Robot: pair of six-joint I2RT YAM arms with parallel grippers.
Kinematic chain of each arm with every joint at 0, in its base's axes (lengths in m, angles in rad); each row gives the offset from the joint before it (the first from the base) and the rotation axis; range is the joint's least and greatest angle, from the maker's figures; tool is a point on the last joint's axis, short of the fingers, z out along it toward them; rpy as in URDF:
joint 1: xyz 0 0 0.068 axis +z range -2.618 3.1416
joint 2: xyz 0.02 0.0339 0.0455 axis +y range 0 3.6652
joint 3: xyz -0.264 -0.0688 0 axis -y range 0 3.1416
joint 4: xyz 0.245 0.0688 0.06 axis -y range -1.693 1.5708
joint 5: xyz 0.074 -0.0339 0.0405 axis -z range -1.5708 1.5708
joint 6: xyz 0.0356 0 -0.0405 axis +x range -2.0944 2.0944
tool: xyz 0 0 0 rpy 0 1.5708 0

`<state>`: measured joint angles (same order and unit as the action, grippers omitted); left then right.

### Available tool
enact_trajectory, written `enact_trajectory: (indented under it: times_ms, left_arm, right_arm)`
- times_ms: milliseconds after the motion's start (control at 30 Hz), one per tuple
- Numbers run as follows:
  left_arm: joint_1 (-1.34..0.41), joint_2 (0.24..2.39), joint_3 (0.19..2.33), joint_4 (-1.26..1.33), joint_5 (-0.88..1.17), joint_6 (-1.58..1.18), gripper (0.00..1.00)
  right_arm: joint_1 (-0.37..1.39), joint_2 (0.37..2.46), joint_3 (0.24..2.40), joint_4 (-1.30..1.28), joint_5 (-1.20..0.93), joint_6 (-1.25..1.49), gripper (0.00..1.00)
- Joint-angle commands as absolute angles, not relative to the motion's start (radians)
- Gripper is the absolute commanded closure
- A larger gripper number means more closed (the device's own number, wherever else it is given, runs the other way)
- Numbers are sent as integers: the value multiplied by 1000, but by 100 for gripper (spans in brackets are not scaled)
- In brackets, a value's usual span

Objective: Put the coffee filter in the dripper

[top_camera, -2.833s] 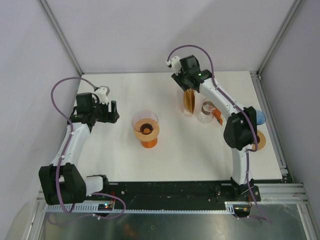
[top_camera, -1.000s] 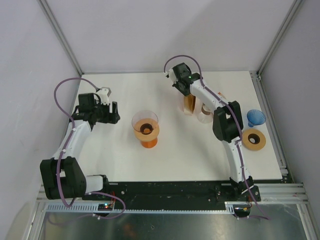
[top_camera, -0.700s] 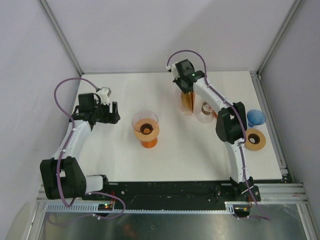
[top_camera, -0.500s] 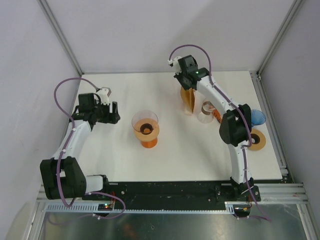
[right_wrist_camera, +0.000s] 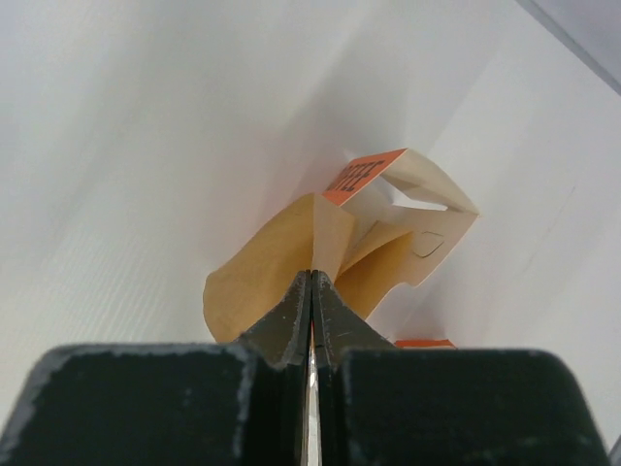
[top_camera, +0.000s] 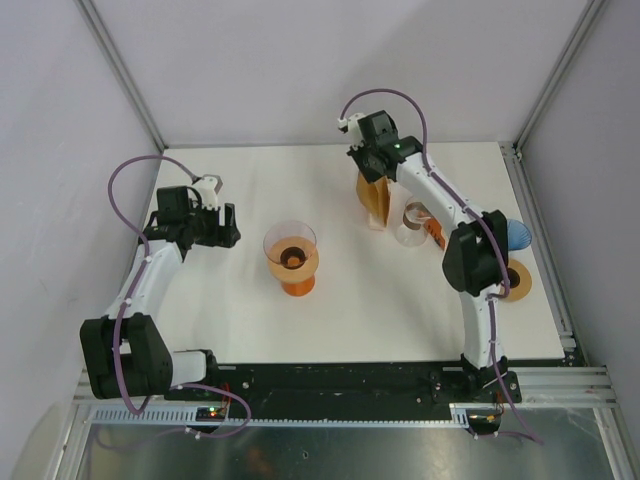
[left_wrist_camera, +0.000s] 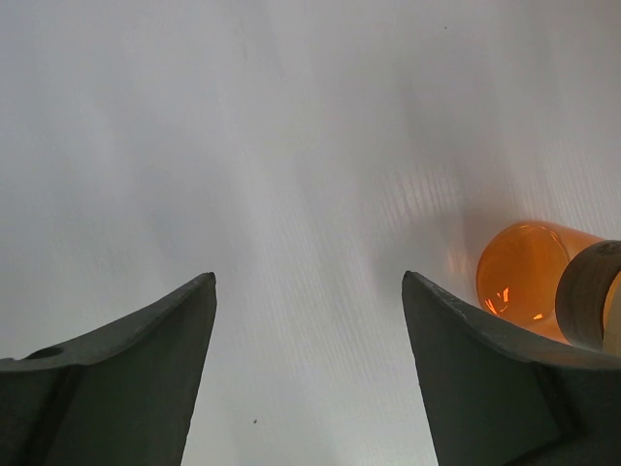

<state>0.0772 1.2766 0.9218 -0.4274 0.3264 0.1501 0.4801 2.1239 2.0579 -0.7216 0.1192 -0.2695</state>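
The right pincer (right_wrist_camera: 310, 291) is closed flat, its jaws meeting on the upper edge of a brown coffee filter (right_wrist_camera: 254, 282). Gripping the thin rim looks like the only way to hold a single sheet of paper without crushing its cone. The filter hangs below the jaws at the far side of the worktop (top_camera: 380, 310), right of centre and just beside the open mouth of a white filter box (right_wrist_camera: 427, 228) with an orange label. Whether its lower edge is free of the box I cannot tell.

The orange dripper (top_camera: 291, 258) stands upright near the middle of the worktop, to the left of the filter and nearer than it, well apart from it, with its wide mouth facing up to take the paper from above. The left pincer (left_wrist_camera: 307, 280) is spread wide and holds nothing. It hovers low, to the left of the dripper, which shows at the right edge of the left wrist view. My guess is that it waits there to steady the dripper if needed.

A clear cup (top_camera: 410, 228) sits close to the box on its right, so lifting the filter straight up before carrying it left would keep it from brushing either one.
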Motion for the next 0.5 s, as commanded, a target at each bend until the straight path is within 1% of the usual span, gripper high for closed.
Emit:
enact_trajectory:
  times_ms: [0,133,300,467]
  left_arm:
    - [83,1262,918,-397,349,158,18]
    - [83,1261,919,-398,350,158,18]
    - [82,1248,917,-399,350,161,18]
    - [82,1224,926,-405,349,165,18]
  right_arm:
    - [477,1983,2052,-695,49,-203,100]
    - [479,1923,2046,-697,18,-167,100]
    - [499,1864,2045,-721,47,-162,100]
    - [519,1797,2049,-750,2,-139,100]
